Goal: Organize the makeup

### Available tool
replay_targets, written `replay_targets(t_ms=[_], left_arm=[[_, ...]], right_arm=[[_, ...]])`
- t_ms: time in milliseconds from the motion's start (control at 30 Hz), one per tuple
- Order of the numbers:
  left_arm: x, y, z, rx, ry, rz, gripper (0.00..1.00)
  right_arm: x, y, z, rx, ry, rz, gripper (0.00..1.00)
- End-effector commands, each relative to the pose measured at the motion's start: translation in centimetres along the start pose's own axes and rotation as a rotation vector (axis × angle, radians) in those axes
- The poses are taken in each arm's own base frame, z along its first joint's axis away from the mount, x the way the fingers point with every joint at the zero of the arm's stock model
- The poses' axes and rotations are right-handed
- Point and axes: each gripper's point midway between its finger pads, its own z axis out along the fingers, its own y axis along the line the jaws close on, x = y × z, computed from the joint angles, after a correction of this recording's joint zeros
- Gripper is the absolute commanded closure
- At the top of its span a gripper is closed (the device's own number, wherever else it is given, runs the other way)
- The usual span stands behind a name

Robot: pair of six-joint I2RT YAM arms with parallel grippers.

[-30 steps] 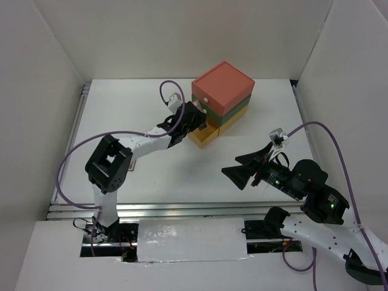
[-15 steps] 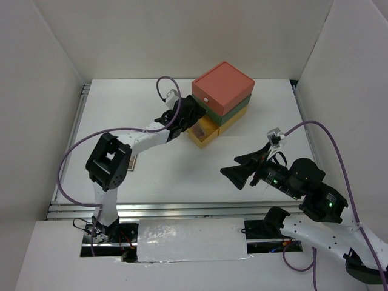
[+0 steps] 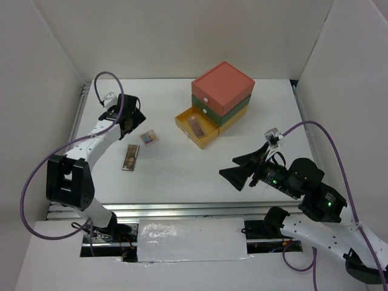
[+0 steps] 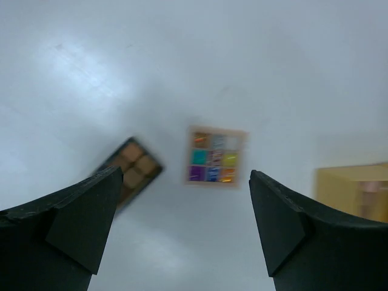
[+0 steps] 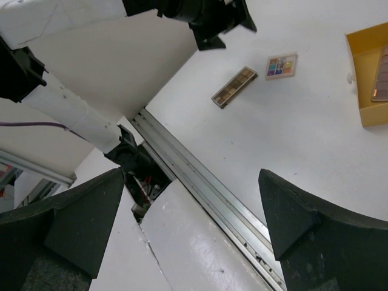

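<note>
The left gripper (image 3: 126,121) hangs spread and empty over the small square multicolour palette (image 3: 148,138), near a narrow brown eyeshadow palette (image 3: 130,157) on the white table (image 3: 182,170). A second brown palette (image 3: 195,127) lies in the open yellow plastic drawer (image 3: 205,140). The right gripper (image 3: 234,168) gapes, holding nothing.

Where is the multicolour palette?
The multicolour palette lies left of centre in the top view, between the left pincer and the yellow drawer, beside the brown palette.
</note>
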Motion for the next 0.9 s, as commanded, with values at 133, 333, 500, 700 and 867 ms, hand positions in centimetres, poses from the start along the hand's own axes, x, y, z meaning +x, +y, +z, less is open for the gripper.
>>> replay_targets(t_ms=[133, 333, 500, 700, 867], left_arm=[[5.4, 8.1, -0.1, -0.145, 0.156, 0.227, 0.01], [7.3, 11.2, 1.6, -0.157, 0.232, 0.204, 0.01], [9.1, 11.4, 2.9, -0.118, 0.296, 0.234, 0.01], [10.5, 11.4, 3.3, -0.077, 0.337, 0.251, 0.01], [11.4, 12.8, 3.7, -0.133, 0.361, 0.260, 0.01]], right_arm=[[0.1, 1.7, 1.0, -0.097, 0.002, -0.012, 0.00], [0.8, 1.8, 1.3, -0.120, 0.018, -0.007, 0.00], [0.7, 1.8, 1.2, -0.118, 0.012, -0.009, 0.00], [0.9, 1.6, 1.3, -0.114, 0.018, -0.008, 0.00], [1.0, 1.9, 1.4, -0.128, 0.020, -0.006, 0.00]])
